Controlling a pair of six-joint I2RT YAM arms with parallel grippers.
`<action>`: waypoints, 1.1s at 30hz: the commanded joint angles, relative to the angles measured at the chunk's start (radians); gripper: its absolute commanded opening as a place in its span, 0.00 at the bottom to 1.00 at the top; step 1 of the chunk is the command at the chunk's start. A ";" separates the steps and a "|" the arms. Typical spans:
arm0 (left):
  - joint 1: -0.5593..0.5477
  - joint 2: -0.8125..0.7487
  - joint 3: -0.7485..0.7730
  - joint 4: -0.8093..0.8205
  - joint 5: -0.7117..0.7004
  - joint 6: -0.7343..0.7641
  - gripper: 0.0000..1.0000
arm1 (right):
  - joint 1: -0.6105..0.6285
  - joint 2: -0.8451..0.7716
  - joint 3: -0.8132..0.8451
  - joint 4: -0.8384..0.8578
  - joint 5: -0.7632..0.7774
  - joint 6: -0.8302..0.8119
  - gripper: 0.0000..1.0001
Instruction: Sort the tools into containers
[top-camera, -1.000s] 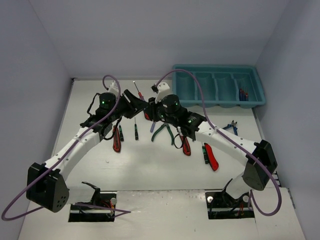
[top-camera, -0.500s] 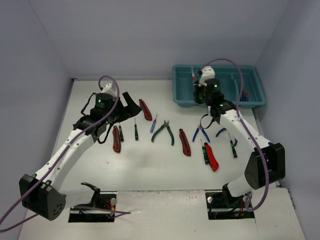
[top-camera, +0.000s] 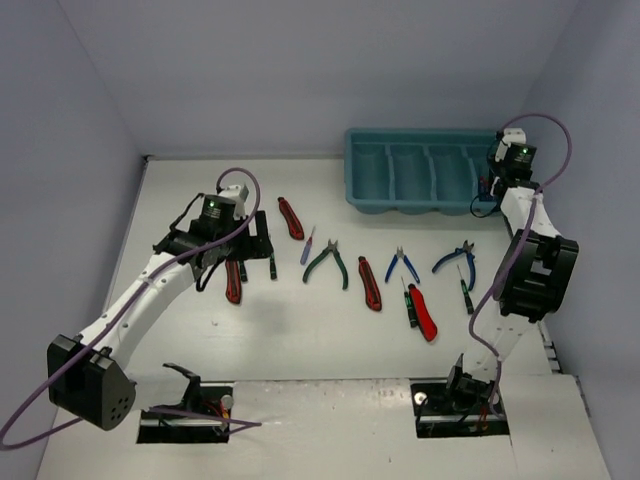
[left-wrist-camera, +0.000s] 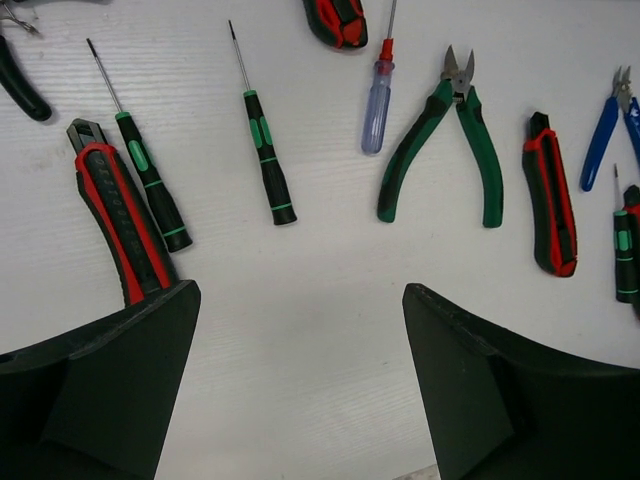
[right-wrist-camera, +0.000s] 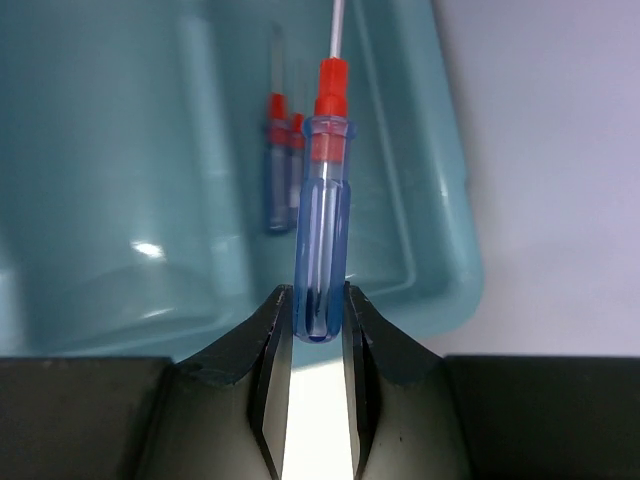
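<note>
My right gripper (right-wrist-camera: 320, 330) is shut on the butt of a clear blue-handled screwdriver (right-wrist-camera: 322, 240) with a red collar. It holds it over the rightmost compartment of the teal tray (right-wrist-camera: 110, 130), where two similar screwdrivers (right-wrist-camera: 278, 170) lie. In the top view this gripper (top-camera: 497, 178) is at the tray's (top-camera: 430, 205) right end. My left gripper (left-wrist-camera: 300, 380) is open and empty well above the table. A red-and-black knife (left-wrist-camera: 115, 215) runs under its left finger (left-wrist-camera: 110, 390), and two dark green screwdrivers (left-wrist-camera: 268, 165) lie just beyond.
Spread on the table are a blue screwdriver (top-camera: 307, 248), green pliers (top-camera: 328, 262), red-and-black knives (top-camera: 370, 284), two blue pliers (top-camera: 403, 265), and more knives and screwdrivers (top-camera: 424, 313). The back and side walls stand close to the tray.
My right arm swung from the table's middle to the tray's right end, carrying the blue screwdriver. My left gripper opened wider and drew back toward the knife and green screwdrivers.
</note>
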 joint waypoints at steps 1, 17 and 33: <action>0.000 0.038 0.043 0.010 -0.006 0.078 0.81 | -0.024 0.082 0.116 0.050 -0.047 -0.038 0.01; -0.045 0.316 0.263 0.012 0.041 0.075 0.77 | -0.036 0.098 0.327 0.041 -0.050 0.015 0.62; -0.130 0.686 0.515 -0.073 -0.059 0.015 0.64 | 0.126 -0.425 -0.124 0.056 -0.088 0.254 0.63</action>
